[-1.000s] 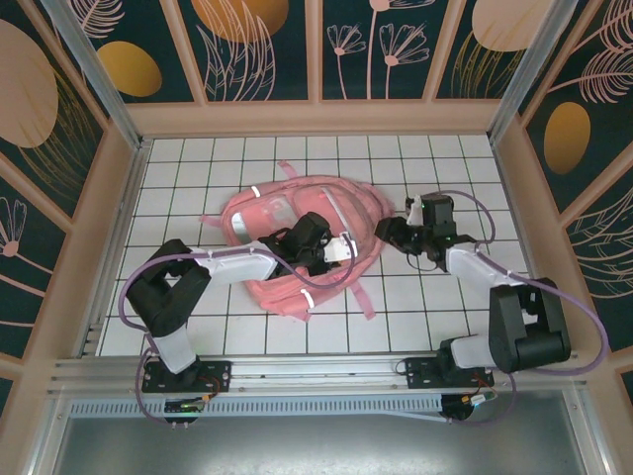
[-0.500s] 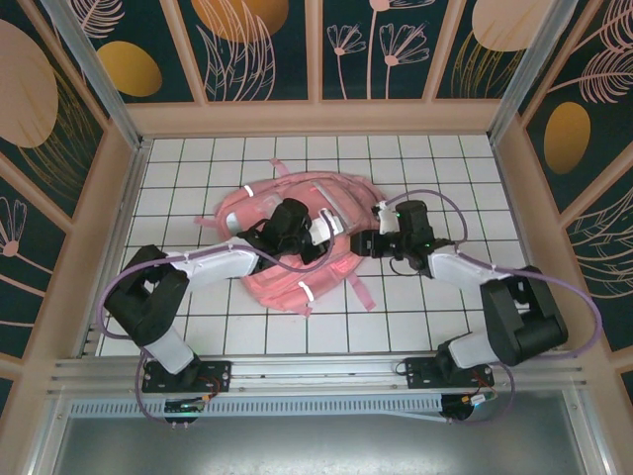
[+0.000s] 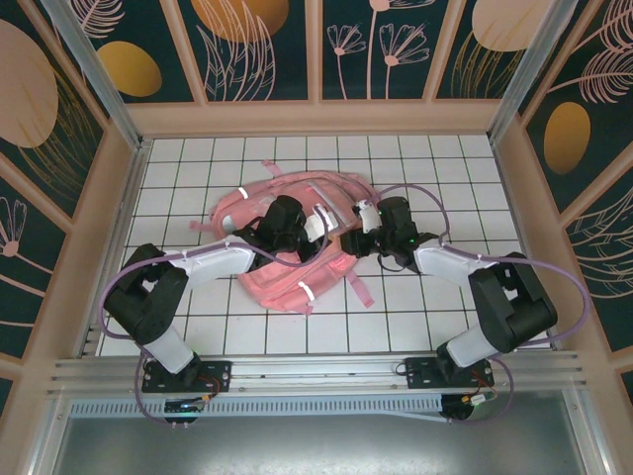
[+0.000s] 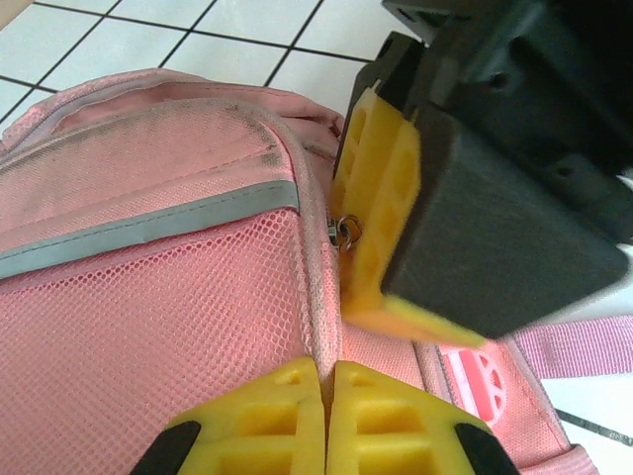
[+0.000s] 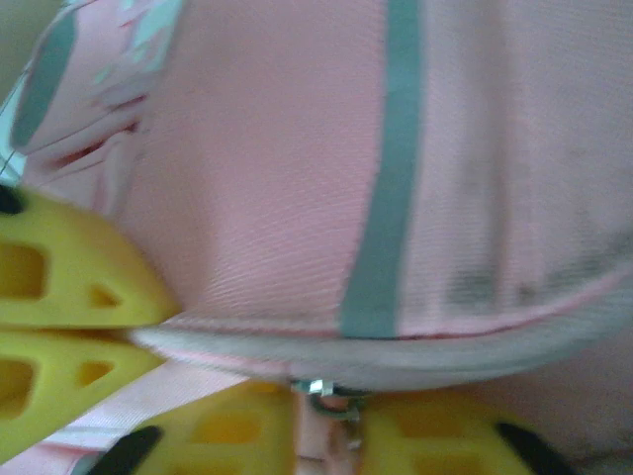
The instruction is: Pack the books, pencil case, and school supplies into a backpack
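Lying flat at the middle of the white tiled table [image 3: 445,168] is one pink backpack [image 3: 282,282], the single task item on view. Two arms reach over it, the left from 8 o'clock and the right from 4 o'clock. Their two grippers meet just beside each other at about 2 o'clock from the bag's centre.

The left gripper [image 4: 323,376] has its two yellow fingers pressed together, pinching the backpack's pink seam where it runs in between their tips. The right gripper [image 5: 321,435] has its jaws drawn narrow, with one small metal zipper pull [image 5: 318,388] and a bit of pink fabric caught between them. In the left wrist view the pull hangs against the right gripper's yellow finger, at 12 o'clock from the left fingertips.

From above, two short silver strips show on the bag, one at its 11 o'clock edge [image 3: 245,191] and one at 6 o'clock [image 3: 305,293]. One pink strap [image 3: 360,294] trails out at 5 o'clock.
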